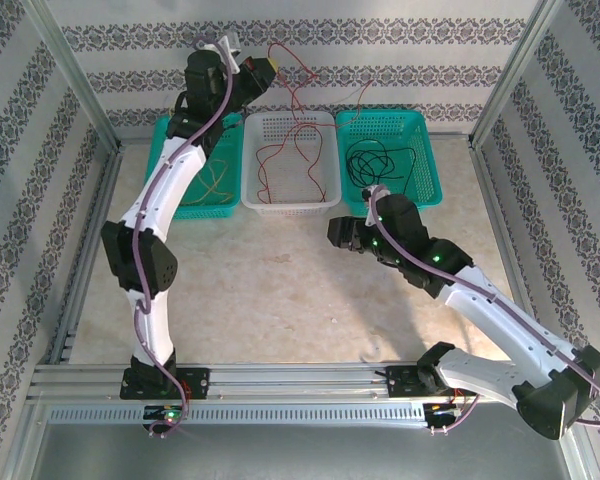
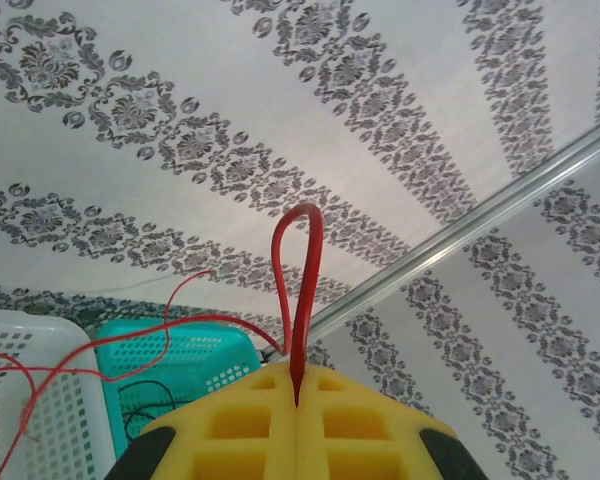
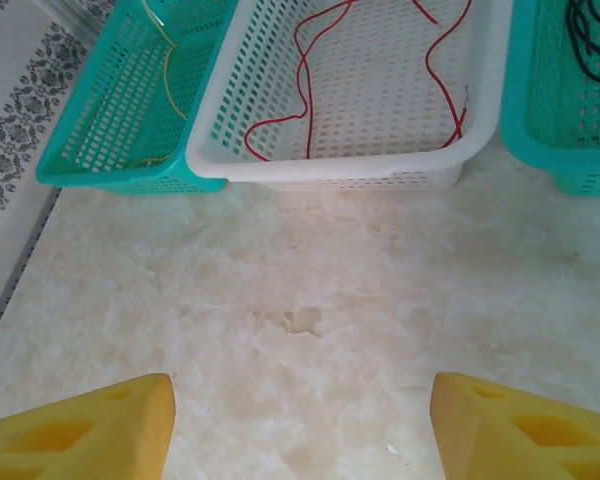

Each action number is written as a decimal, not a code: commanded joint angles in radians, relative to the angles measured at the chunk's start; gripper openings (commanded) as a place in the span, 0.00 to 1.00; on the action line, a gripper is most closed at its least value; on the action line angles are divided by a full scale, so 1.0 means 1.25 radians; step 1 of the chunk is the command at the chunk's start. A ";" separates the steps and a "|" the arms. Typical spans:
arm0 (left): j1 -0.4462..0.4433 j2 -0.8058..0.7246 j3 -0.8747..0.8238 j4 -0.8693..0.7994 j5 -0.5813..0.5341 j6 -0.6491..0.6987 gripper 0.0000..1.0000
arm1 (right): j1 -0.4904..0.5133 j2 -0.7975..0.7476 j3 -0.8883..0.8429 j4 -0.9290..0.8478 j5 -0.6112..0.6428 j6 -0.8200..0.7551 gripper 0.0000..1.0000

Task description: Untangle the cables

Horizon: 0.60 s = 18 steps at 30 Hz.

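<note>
Flowery striped wallpaper [image 1: 310, 35] is running all round a pale, stone-look table [image 1: 280, 290]. Three baskets are sitting in a row at the far side of the table, close side by side: the left green basket [image 1: 208, 212], the white basket [image 1: 290, 207] in the middle, and the right green basket [image 1: 427, 192]. The yellow wire [image 3: 167, 60] is lying inside the left green basket. The black wire [image 1: 375, 160] is lying in a loose bunch inside the right green basket. The left pincer [image 2: 296, 410] is reaching up high over the back of the baskets, near the wall. Its yellow fingers are pressing tight together on the red wire [image 2: 300, 208], and a small loop of that wire is poking up out of the tips. From there the red wire is hanging down in the air and dropping into the white basket, where the rest of it is lying in long curls on the bottom. The right pincer [image 3: 300, 410] is hovering over the bare table, in front of the white basket. Its two yellow fingers are standing wide apart, and nothing is sitting between them.
</note>
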 commanded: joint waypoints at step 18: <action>-0.008 -0.133 -0.252 0.065 0.052 0.111 0.52 | -0.044 -0.054 0.060 -0.061 0.072 -0.031 0.70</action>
